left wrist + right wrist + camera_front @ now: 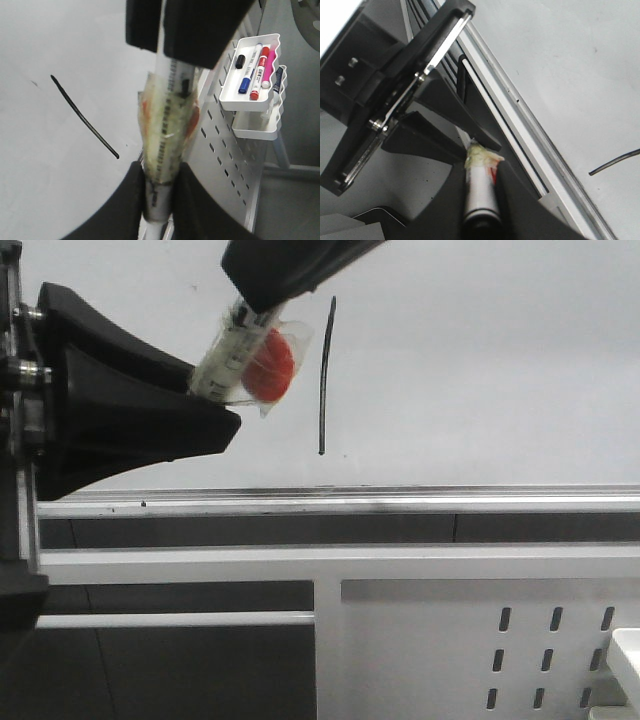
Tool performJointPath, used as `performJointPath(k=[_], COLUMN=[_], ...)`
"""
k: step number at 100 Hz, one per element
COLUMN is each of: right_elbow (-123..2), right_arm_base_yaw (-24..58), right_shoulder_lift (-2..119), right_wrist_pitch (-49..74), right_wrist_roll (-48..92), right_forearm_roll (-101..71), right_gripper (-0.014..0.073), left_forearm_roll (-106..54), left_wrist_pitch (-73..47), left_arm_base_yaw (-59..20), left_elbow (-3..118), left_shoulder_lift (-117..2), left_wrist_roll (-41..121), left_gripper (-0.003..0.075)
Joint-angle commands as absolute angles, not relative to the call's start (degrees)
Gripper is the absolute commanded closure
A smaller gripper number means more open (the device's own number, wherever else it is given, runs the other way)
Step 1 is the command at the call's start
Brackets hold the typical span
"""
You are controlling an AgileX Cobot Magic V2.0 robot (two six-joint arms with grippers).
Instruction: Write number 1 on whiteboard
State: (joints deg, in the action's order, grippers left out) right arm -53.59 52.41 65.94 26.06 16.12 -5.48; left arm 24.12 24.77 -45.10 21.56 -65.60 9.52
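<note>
Gripping one white marker pen point(232, 345) from both ends, the left gripper point(205, 390) has its jaws closed on the lower end at about 10 o'clock in the front view, while the right gripper point(262, 302) reaches in from 12 o'clock with its jaws closed on the upper end, a red patch under crinkled clear tape point(270, 365) showing between them. Behind the pen stands the whiteboard point(480, 360) with its silver ledge point(400, 502), and the number 1 point(326, 375) is drawn on it as a thin, nearly vertical black stroke just to the 3 o'clock side of the pen, apart from it. Farther off in the left wrist view, a white tray point(250, 97) on a perforated panel point(220, 150) holds several markers point(257, 70).
</note>
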Motion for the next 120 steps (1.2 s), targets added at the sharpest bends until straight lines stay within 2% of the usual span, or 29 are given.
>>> performJointPath(k=[1,13,17,22,35,39,42,55,62,69,79,96,120], right_elbow=[-55.5,-55.5,-55.6,-55.6,-55.6,-55.6,-55.6,-55.6,-55.6,-55.5,-55.4,-55.3,-55.3], right_arm_base_yaw=[52.2,52.2,52.2,52.2,52.2,52.2,52.2,52.2,52.2,51.5,49.8,46.3,45.4], right_shoulder_lift=[65.0,65.0,65.0,65.0,64.1,63.5,63.1,59.5,57.0,54.5,51.8,50.1,50.0], right_wrist_pitch=[22.7,22.4,22.4,22.3,21.3,20.9,20.8,21.0,22.3,23.9,27.4,30.9,32.4], right_wrist_roll=[16.3,16.3,16.3,16.3,16.3,16.3,16.3,16.3,16.3,16.3,16.3,15.8,15.8], right_forearm_roll=[-5.0,-5.5,-5.6,-6.0,-6.0,-6.0,-6.0,-4.3,-3.1,-2.8,-2.3,-2.3,-2.2], right_gripper=[0.0663,0.0658,0.0628,0.0541,0.0184,0.0124,0.0114,0.0187,0.0267,0.04,0.0668,0.0663,0.0663], left_forearm_roll=[22.0,22.0,22.0,21.9,19.7,18.7,17.8,9.3,2.4,-4.1,-10.7,-16.0,-19.5], left_wrist_pitch=[27.6,27.6,27.6,27.6,27.6,27.7,27.9,32.2,37.8,44.2,50.7,54.9,64.3], left_arm_base_yaw=[-45.4,-45.4,-45.4,-45.4,-45.4,-45.4,-45.4,-45.4,-45.4,-45.4,-45.4,-45.4,-45.4], left_elbow=[23.4,23.4,23.4,23.4,23.4,23.4,23.2,21.1,18.7,15.9,13.1,12.6,14.0], left_shoulder_lift=[-65.0,-65.0,-65.0,-65.0,-65.0,-65.0,-65.0,-65.0,-65.0,-65.0,-65.0,-66.9,-77.1], left_wrist_roll=[8.5,8.5,8.5,8.5,8.5,8.5,8.5,8.5,8.5,8.5,8.5,8.5,4.5], left_gripper=[0.074,0.074,0.074,0.074,0.074,0.074,0.074,0.074,0.074,0.074,0.074,0.074,0.074])
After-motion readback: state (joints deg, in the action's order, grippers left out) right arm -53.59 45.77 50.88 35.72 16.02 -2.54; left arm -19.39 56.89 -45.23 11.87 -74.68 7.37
